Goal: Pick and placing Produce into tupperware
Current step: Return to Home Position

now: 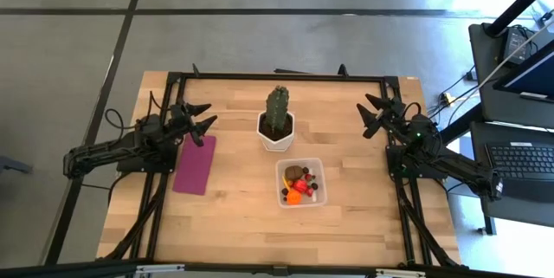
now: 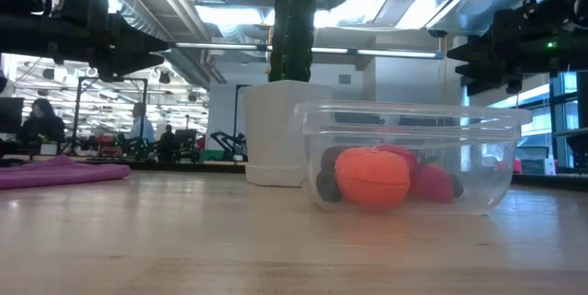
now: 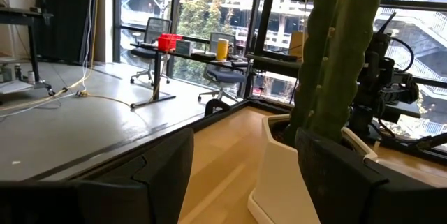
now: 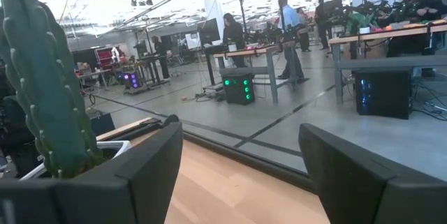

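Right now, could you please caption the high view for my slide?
Left gripper and right gripper open at the table's sides; produce sits in the tupperware near the cactus.

Daylight is pouring through windows (image 3: pixel 202 11); chairs (image 3: pixel 155 34) are standing on grey floor (image 3: pixel 63 126); a laptop (image 1: pixel 525 158) is sitting at 3 o'clock.

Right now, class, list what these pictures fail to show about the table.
- Number of pieces in the container: too small from above; in the low view the orange one hides others.
- Cactus tip: cut off by the left wrist view's top edge.
- Container: outside both wrist views.
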